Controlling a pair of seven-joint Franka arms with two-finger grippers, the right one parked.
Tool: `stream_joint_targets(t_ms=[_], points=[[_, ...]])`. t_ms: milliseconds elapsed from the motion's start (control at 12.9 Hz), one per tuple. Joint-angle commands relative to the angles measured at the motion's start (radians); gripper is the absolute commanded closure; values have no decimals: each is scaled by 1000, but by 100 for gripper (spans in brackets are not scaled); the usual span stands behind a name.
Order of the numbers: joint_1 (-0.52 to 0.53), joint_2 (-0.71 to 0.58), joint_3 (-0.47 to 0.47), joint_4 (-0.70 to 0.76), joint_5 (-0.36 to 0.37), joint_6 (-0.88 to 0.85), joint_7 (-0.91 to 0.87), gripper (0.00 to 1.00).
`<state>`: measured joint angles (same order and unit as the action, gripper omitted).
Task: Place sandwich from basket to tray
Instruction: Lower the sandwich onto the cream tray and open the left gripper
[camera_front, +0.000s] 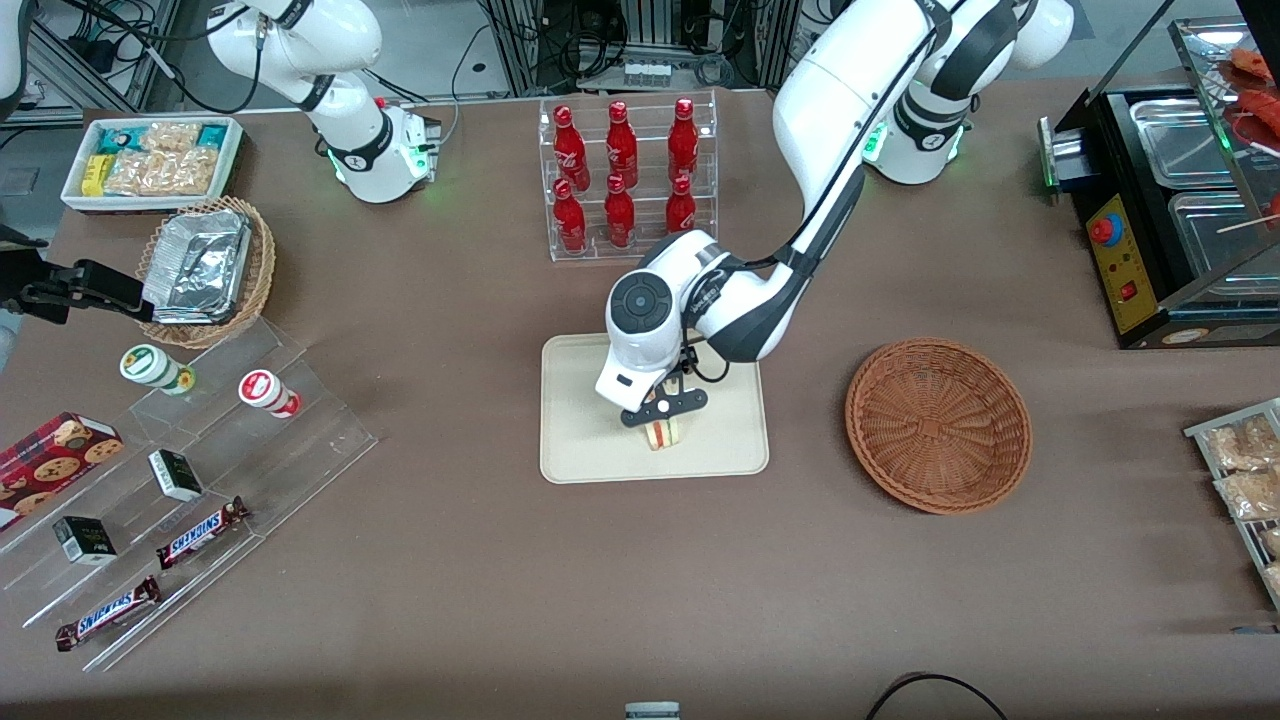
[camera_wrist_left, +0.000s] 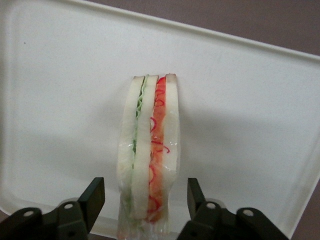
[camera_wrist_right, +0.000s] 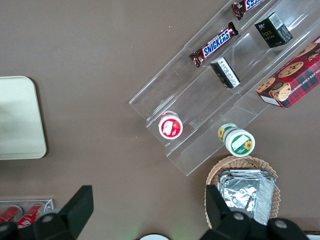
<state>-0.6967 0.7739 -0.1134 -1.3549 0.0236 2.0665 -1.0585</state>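
Note:
The sandwich (camera_front: 662, 435) stands on its edge on the cream tray (camera_front: 580, 440), in the part of the tray nearer the front camera. In the left wrist view the sandwich (camera_wrist_left: 150, 145) shows white bread with green and red filling layers on the tray (camera_wrist_left: 250, 100). My left gripper (camera_front: 660, 424) hangs straight over it. The gripper (camera_wrist_left: 145, 200) is open, with a gap between each black finger (camera_wrist_left: 94, 199) and the bread. The reddish-brown basket (camera_front: 938, 425) sits beside the tray toward the working arm's end, with nothing in it. A corner of the tray (camera_wrist_right: 17, 117) shows in the right wrist view.
A clear rack of red bottles (camera_front: 625, 170) stands just farther from the camera than the tray. A stepped acrylic shelf with snacks (camera_front: 180, 480) and a tan wicker basket of foil trays (camera_front: 205, 270) lie toward the parked arm's end. A black warmer (camera_front: 1170, 200) stands at the working arm's end.

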Motion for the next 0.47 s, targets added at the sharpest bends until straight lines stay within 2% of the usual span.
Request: stream_joint_targets(t_ms=[0, 155, 388], points=[[11, -59, 8, 32, 2, -99, -14, 0], [17, -105, 8, 75, 1, -216, 1, 0], [60, -209, 11, 65, -28, -305, 81, 0]])
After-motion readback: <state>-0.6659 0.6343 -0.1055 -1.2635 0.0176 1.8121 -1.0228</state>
